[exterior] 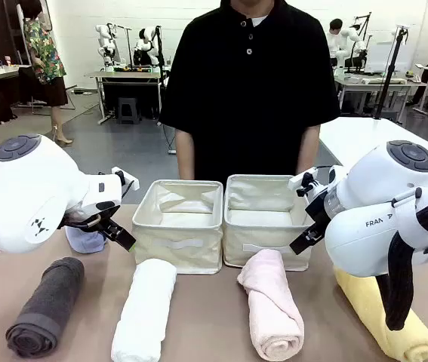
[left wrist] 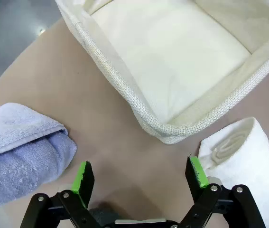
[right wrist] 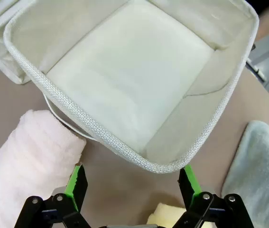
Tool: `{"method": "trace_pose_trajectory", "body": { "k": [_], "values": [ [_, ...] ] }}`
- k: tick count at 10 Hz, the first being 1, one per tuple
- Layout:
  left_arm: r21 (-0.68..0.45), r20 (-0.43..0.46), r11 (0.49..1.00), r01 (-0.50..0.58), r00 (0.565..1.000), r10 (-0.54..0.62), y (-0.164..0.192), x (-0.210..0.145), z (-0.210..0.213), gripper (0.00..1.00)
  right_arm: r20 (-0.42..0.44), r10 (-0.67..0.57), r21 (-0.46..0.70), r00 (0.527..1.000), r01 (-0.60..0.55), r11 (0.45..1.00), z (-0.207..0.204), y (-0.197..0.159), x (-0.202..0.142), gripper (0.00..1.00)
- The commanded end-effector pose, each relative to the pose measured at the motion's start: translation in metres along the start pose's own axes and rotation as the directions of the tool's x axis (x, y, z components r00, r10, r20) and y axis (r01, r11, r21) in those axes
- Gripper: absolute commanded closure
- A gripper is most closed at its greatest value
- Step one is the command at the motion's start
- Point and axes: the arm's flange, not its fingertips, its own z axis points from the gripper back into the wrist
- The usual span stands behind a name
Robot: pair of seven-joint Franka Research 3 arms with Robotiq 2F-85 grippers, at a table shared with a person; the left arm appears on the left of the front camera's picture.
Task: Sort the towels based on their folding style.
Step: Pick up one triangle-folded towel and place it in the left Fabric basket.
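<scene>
Rolled towels: lay in a row on the near table, dark grey towel (exterior: 45,305), white towel (exterior: 144,309), pink towel (exterior: 270,313), yellow towel (exterior: 386,320).
Cone-folded towels: lavender-blue towel (left wrist: 20,152) lay left of the left basket (exterior: 176,245); pale grey-green towel (right wrist: 260,166) lay past the corner of the right basket (right wrist: 205,137).
Baskets: stood side by side mid-table, touching or nearly so, no towel in either.
Left gripper (left wrist: 140,173): hung spread wide and empty over bare table, between the lavender-blue towel and the white towel's end.
Right gripper (right wrist: 132,178): likewise spread and empty, just in front of the right basket's near corner, beside the pink towel.
Risk, unrolling: likely if only an outer terry layer got pinched; fold style then lost.
Risk, snagging: right fingers sat close to the woven rim; could have dragged or tipped the soft basket.
Risk, mix-up: one cone among rolls would have spoiled the sort.
Risk, arms: both wrists crowded the baskets; a clash seemed possible.
</scene>
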Motion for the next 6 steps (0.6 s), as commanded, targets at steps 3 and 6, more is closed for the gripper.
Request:
{"method": "trace_pose_trajectory", "body": {
  "k": [3, 6],
  "values": [
    [0.000, 0.000, 1.000, 0.000, 1.000, 0.000, -0.0001, 0.0000, 0.0000, 0.00, 0.000, 0.000, 0.000, 1.000, 0.000, 1.000, 0.0000, 0.0000, 0.0000, 0.00],
    [0.000, 0.000, 1.000, 0.000, 1.000, 0.000, -0.0001, 0.0000, 0.0000, 0.00, 0.000, 0.000, 0.000, 1.000, 0.000, 1.000, 0.0000, 0.0000, 0.0000, 0.00]
  ]
}}
